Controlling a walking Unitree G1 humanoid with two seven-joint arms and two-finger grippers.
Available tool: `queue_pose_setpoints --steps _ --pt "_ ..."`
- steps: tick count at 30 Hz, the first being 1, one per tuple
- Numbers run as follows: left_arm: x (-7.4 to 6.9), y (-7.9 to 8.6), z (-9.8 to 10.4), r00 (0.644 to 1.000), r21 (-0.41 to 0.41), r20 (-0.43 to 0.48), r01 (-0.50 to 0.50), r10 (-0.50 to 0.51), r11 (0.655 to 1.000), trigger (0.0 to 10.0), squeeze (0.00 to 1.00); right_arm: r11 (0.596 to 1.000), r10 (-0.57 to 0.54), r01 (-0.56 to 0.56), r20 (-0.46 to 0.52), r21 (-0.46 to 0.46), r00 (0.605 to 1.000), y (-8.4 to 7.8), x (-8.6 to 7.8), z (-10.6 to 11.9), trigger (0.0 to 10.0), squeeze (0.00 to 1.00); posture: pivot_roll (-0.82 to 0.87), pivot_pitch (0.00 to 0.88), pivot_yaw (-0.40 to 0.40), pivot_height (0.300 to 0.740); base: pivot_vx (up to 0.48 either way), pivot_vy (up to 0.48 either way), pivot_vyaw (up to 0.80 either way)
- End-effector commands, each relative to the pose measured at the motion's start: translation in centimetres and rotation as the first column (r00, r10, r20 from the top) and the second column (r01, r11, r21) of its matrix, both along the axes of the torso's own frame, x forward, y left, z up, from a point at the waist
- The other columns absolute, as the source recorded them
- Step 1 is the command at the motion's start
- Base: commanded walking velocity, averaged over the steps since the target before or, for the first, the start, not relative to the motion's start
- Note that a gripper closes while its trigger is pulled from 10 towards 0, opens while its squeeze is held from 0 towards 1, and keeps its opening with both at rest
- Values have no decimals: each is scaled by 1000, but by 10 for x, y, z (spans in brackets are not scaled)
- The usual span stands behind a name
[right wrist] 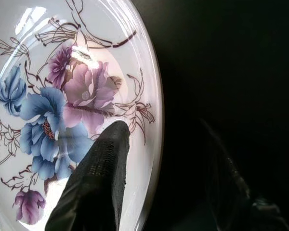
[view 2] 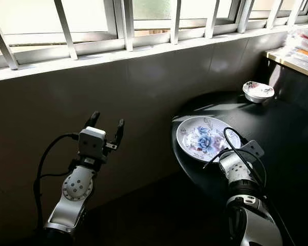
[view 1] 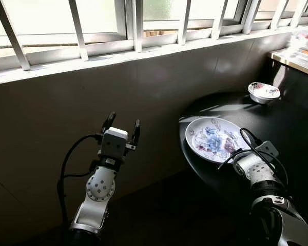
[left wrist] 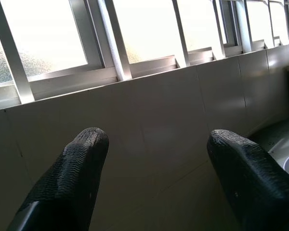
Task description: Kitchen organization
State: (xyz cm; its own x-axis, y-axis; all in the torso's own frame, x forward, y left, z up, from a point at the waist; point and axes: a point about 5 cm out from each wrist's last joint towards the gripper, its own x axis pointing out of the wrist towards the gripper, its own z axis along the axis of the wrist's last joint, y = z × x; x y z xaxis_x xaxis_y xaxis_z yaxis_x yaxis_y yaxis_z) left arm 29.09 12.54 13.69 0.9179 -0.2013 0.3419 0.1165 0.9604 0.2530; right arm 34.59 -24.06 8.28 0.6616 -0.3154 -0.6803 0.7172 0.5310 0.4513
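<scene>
I'm looking down at a dark round table (view 1: 277,128) standing against a tiled wall (view 1: 92,102) under a barred window (view 1: 118,25). A white plate (view 1: 215,139) painted with blue and purple flowers is lying flat near the table's left edge. A small bowl (view 1: 263,92) with the same sort of pattern is sitting farther back on the table, well apart from the plate.

I'm holding the right gripper (right wrist: 159,163) at the plate's near rim. In the right wrist view one finger (right wrist: 98,178) is lying over the painted face of the plate while the other is sitting off the rim over the dark table, so the jaws are straddling the edge. They are standing apart, not closed on it, and I cannot tell whether the finger is touching the plate.

The left gripper (view 1: 122,128) is hanging raised in front of the wall, left of the table, fingers (left wrist: 72,178) spread wide and gripping nothing.
</scene>
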Motion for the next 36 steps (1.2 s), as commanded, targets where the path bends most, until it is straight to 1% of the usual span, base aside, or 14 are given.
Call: queue_pose_setpoints --steps 1,6,15,19,20,22,24,27,28,29,31,34,35,36 --pt "0 -2 -3 1000 16 -10 5 -5 1000 10000 0 999 -23 20 -82 -39 996 -7 -9 -12 0 0 34 0 -34 740 0 0 0" --pt "0 -3 -4 1000 16 -12 6 -5 1000 10000 0 997 -15 9 -93 -73 996 -7 -10 -12 0 0 32 0 -33 740 0 0 0" --pt "1 -2 -5 1000 16 -16 0 0 1000 10000 0 986 16 -21 -34 -164 999 -8 -3 -1 0 0 28 0 -38 740 0 0 0" --pt "0 -2 -6 1000 15 -18 -6 6 1000 10000 0 973 49 -31 70 -229 996 -4 1 11 0 0 28 0 -41 740 0 0 0" --pt "0 -2 -6 1000 15 -18 -6 6 1000 10000 0 973 49 -31 70 -229 996 -4 1 11 0 0 28 0 -41 740 0 0 0" --pt "0 -1 -6 1000 15 -17 -11 11 1000 10000 0 964 76 -16 216 -267 973 1 6 26 0 0 29 0 -42 740 0 0 0" --pt "0 -1 -6 1000 16 -17 -14 14 1000 10000 0 954 111 -13 313 -299 943 6 8 38 0 0 27 0 -40 740 0 0 0" --pt "0 0 -6 1000 16 -18 -15 15 1000 10000 0 947 149 -29 355 -321 923 11 8 43 0 0 27 0 -39 740 0 0 0" --pt "0 0 -7 1000 16 -20 -15 16 1000 10000 0 944 182 -48 395 -326 901 16 8 46 0 0 25 0 -38 740 0 0 0" --pt "0 0 -7 1000 16 -20 -15 16 1000 10000 0 944 182 -48 395 -326 901 16 8 46 0 0 25 0 -38 740 0 0 0" --pt "0 0 -8 1000 18 -22 -17 17 1000 10000 0 937 242 -82 458 -341 855 24 7 52 0 0 24 0 -37 740 0 0 0" --pt "1 1 -8 1000 19 -23 -18 19 1000 10000 0 915 326 -138 494 -380 806 35 6 58 0 0 22 0 -35 740 0 0 204" --pt "1 1 -8 1000 19 -23 -18 19 1000 10000 0 915 326 -138 494 -380 806 35 6 58 0 0 22 0 -35 740 0 0 613" --pt "1 1 -8 1000 19 -24 -18 19 1000 10000 0 906 353 -155 502 -394 789 38 5 60 0 0 22 0 -34 740 0 0 800"
